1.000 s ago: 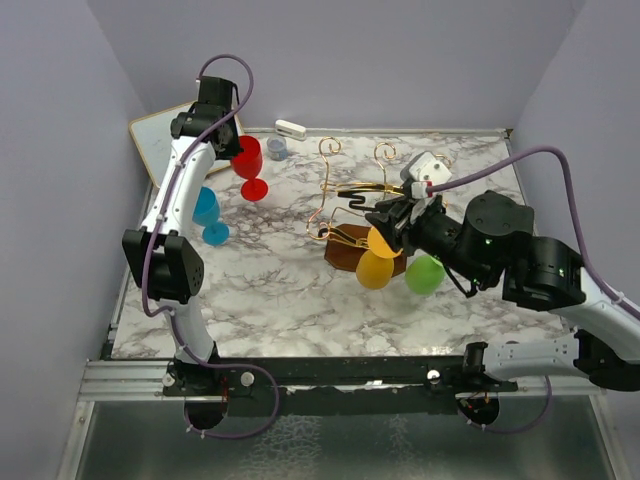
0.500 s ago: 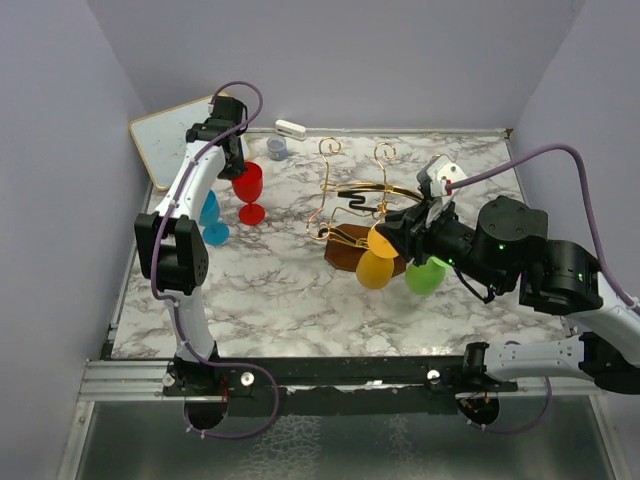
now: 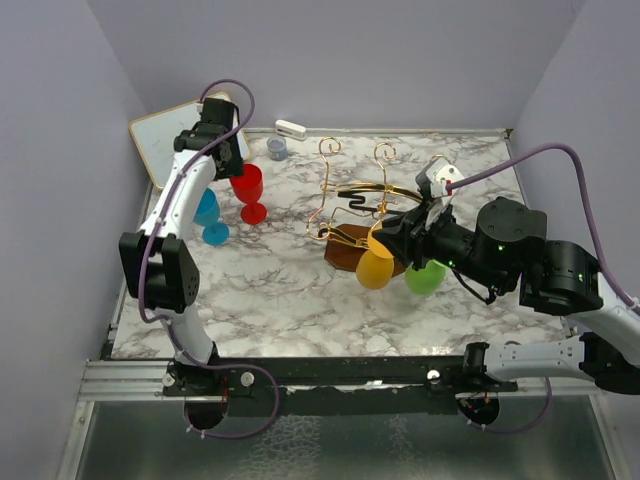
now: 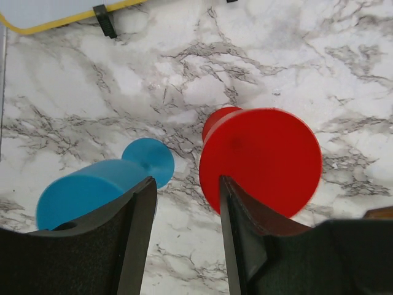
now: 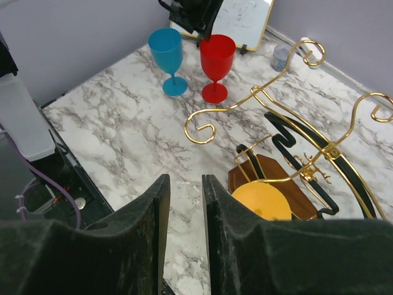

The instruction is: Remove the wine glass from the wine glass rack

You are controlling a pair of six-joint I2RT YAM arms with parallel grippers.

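The gold wire wine glass rack [image 3: 352,196] stands on its brown base [image 3: 345,255] mid-table. A yellow wine glass [image 3: 375,268] and a green one [image 3: 425,277] hang from it upside down. A red wine glass [image 3: 248,190] and a blue one [image 3: 207,214] stand upright on the marble at the left. My left gripper [image 3: 232,158] hovers open just above the red glass [image 4: 261,160], with marble and the edge of the glass between its fingers. My right gripper [image 3: 380,232] is by the rack, right beside the yellow glass [image 5: 261,201], narrowly open and holding nothing.
A whiteboard [image 3: 160,135] leans in the back left corner. A small grey cup [image 3: 277,148] and a white object [image 3: 291,128] sit by the back wall. Purple walls close in on three sides. The rack's curled arms [image 5: 202,130] stick out towards the back.
My left gripper has moved down, opened and let go of the red glass, which now stands on the table. My right gripper shifted slightly right beside the yellow glass.
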